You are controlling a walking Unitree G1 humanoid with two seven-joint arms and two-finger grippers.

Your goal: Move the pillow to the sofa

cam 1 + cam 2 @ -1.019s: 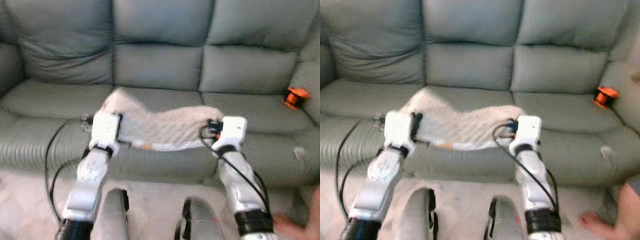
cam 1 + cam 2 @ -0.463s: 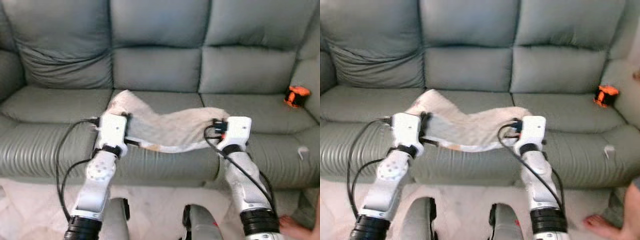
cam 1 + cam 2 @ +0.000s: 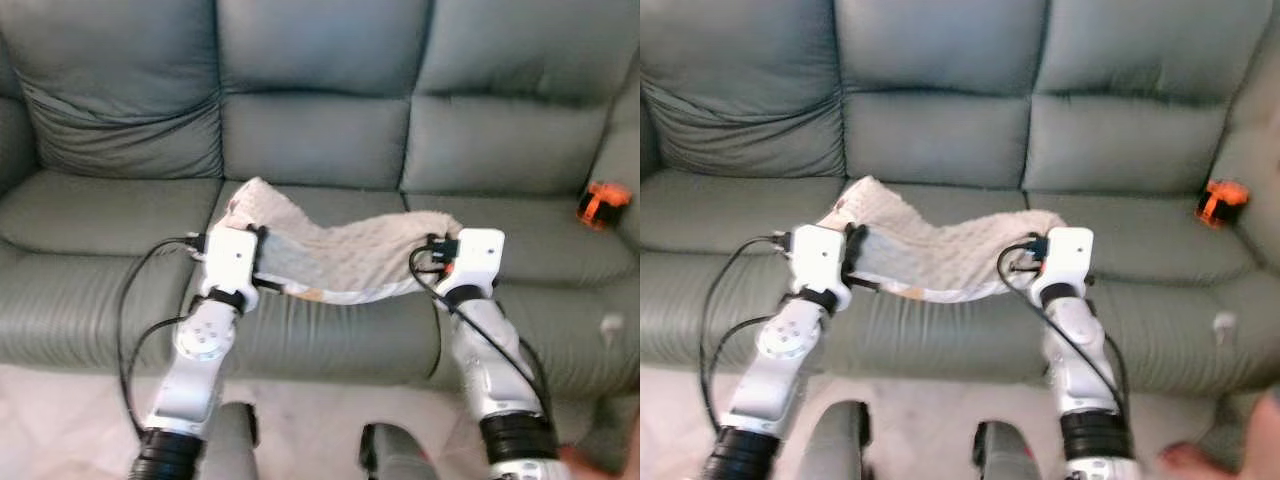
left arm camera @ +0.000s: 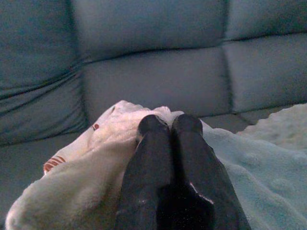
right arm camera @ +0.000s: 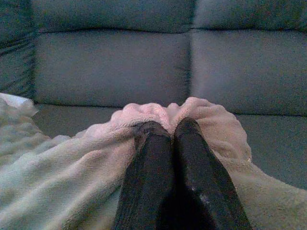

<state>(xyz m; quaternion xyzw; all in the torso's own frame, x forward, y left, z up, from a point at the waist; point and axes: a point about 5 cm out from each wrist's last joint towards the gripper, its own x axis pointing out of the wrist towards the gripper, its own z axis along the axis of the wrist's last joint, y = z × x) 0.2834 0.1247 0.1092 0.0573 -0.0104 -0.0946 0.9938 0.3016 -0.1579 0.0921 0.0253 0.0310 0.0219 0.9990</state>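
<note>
The limp, cream, nubbly fleece pillow (image 3: 340, 255) hangs stretched between the two hands above the middle seat cushion of the grey-green leather sofa (image 3: 320, 130). The left hand (image 4: 169, 125) has its black fingers pressed together on the pillow's 9 o'clock end; the right hand (image 5: 168, 128) is clamped likewise on the 3 o'clock end. The pillow sags between them. A small orange object (image 3: 601, 200) sits on the sofa at 3 o'clock.
</note>
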